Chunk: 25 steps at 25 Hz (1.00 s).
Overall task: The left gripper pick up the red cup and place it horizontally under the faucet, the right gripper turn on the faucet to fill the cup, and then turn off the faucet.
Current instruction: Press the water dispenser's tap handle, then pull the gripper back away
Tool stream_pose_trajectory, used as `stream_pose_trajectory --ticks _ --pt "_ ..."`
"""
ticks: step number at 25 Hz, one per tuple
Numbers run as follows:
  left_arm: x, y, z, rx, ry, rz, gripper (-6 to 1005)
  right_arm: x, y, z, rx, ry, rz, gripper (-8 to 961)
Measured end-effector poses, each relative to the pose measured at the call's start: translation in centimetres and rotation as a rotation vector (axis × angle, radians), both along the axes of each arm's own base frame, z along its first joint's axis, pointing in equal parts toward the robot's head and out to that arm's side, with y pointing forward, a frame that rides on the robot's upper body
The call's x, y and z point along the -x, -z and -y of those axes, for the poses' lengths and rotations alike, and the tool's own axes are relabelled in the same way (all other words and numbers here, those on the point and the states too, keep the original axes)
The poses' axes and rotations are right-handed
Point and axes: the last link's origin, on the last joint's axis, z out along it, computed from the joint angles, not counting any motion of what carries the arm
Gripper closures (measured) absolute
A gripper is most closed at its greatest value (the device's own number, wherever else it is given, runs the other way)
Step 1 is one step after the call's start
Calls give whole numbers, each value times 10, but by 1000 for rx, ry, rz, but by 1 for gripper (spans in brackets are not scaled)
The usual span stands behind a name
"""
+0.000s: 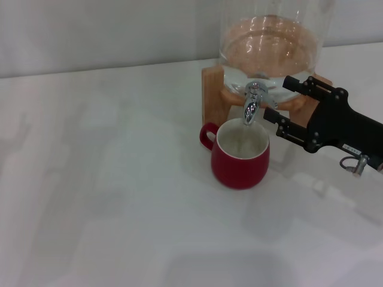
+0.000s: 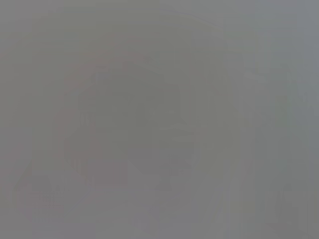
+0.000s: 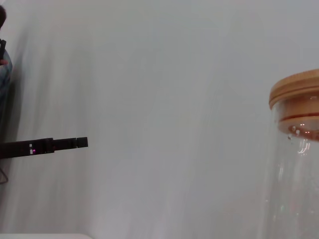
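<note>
Red cup [image 1: 240,156] sits upright under the faucet [image 1: 252,103] (catching water, presumably); right gripper [image 1: 277,99], jaws wide, flanks the lever.

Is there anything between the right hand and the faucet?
No. In the head view the right hand sits open just beside the faucet, with nothing between them; the red cup stands below the spout.

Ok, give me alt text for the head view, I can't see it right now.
A red cup stands upright on the white table directly under the chrome faucet of a glass dispenser on a wooden stand. The right claw, open, sits beside the faucet.
</note>
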Motion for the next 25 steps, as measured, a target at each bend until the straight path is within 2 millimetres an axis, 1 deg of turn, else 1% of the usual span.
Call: stream_pose_trajectory --ticks 25 --pt "0 -1 0 0 0 -2 115 0 0 0 -1 0 1 279"
